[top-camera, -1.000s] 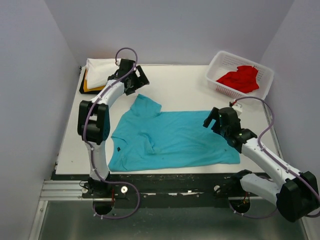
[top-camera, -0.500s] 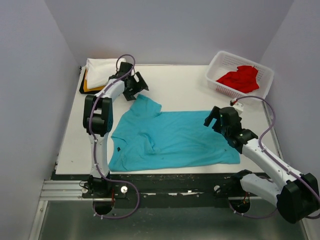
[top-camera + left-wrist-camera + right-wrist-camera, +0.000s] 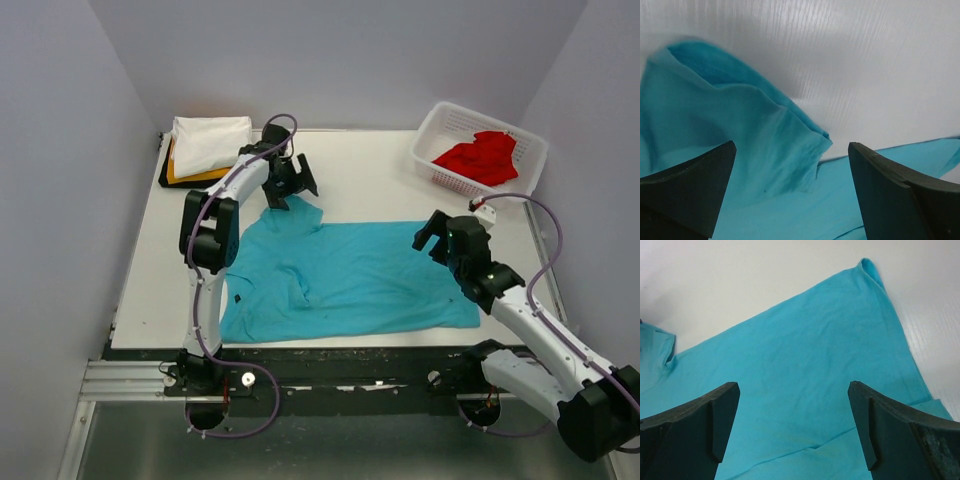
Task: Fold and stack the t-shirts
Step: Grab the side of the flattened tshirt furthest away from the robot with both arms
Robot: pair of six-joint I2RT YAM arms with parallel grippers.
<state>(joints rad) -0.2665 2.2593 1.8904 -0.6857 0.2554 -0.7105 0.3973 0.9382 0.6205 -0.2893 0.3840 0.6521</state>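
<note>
The teal t-shirt (image 3: 345, 275) lies spread on the white table, its upper sleeve (image 3: 295, 212) pointing to the far left. My left gripper (image 3: 290, 183) is open just above that sleeve; in the left wrist view the sleeve (image 3: 755, 145) lies between the open fingers (image 3: 685, 190). My right gripper (image 3: 438, 236) is open over the shirt's far right corner; its view shows flat teal cloth (image 3: 805, 365) under the open fingers (image 3: 900, 435). A red shirt (image 3: 483, 157) lies in the basket. A folded white shirt (image 3: 210, 140) tops a stack with yellow-orange (image 3: 190, 177) and black layers at the far left.
The white lattice basket (image 3: 440, 125) stands at the far right corner. The folded stack sits at the far left corner. Walls close in on both sides and the back. The table's front edge (image 3: 330, 350) runs just beyond the arm bases.
My left gripper has swung right from beside the folded stack to over the teal shirt's upper sleeve. My right gripper has shifted slightly right and stays open.
</note>
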